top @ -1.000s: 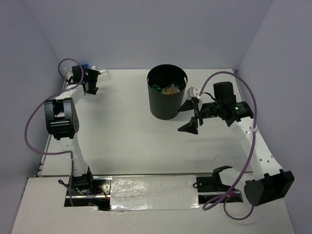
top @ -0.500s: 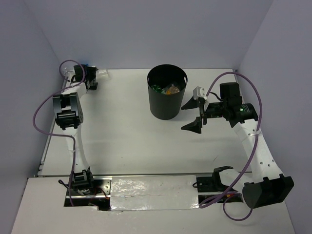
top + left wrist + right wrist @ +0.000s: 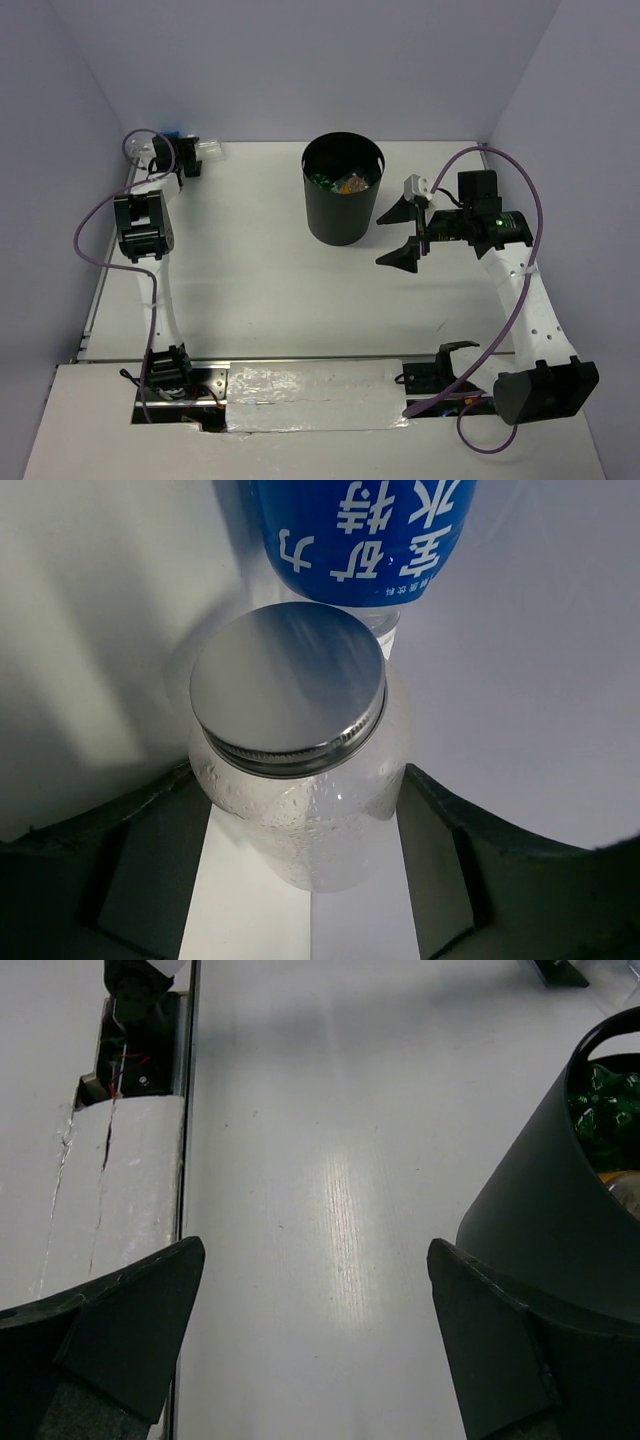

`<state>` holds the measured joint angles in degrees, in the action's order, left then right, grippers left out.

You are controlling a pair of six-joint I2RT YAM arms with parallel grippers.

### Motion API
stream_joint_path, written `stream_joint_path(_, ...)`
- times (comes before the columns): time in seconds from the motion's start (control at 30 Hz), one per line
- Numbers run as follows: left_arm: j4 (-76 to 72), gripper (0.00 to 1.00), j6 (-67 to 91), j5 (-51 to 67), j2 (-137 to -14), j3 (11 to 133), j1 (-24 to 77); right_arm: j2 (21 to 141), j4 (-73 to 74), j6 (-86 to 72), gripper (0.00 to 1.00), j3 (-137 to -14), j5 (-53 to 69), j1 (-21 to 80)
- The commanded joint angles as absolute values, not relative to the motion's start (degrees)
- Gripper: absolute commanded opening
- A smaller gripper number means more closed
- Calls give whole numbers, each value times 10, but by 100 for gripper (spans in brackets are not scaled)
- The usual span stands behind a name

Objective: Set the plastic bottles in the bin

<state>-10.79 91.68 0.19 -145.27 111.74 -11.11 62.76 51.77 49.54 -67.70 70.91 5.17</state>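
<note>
Risk first: left gripper (image 3: 300, 790) sits at the table's (image 3: 260, 270) 10 o'clock corner with its jaws flanking the clear bottle (image 3: 300, 825), below the silver cap (image 3: 288, 688). Both fingers look right against the smooth sides, but I cannot tell whether it is a real clamp or just contact. A loose grip on that slick wall would probably let the bottle slide out on the lift or on the carry toward the bin (image 3: 340, 215). Blue-label bottle (image 3: 360, 535) is just behind at 12 o'clock of the clear one, maybe touching, so pulling up could tip or drag it, and the side walls leave little room to swing. Right gripper (image 3: 312, 1260) hangs with jaws wide apart and nothing between them, at 3 o'clock of the bin and near its wall. It could bump the thin bin or get in the way of the drop. Bin stands at the table's 12 o'clock, with a green bottle (image 3: 605, 1095) and an orange one (image 3: 350, 184) already inside. Writing: the blue label carries white Chinese-type characters, 力, 特, 水, 矿 and 宝 readable, brand not certain. No text visible on the clear bottle or cap
</note>
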Motion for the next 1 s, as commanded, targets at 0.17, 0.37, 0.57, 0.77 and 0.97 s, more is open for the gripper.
stream_joint_path(0.17,-209,34,880,70,-1398,982,-113,624,560,526,100,-689,747,22)
stream_joint_path(0.37,-286,12,837,134,-1262,861,-97,613,566,528,99,-689,757,6)
stream_joint_path(0.57,-258,2,754,177,-1110,840,-63,597,565,524,100,-690,757,-13)
stream_joint_path(0.77,-214,0,608,217,-981,862,-4,580,552,506,100,-689,754,-26)
stream_joint_path(0.97,-186,0,532,285,-922,888,97,563,543,494,99,-690,756,-45)
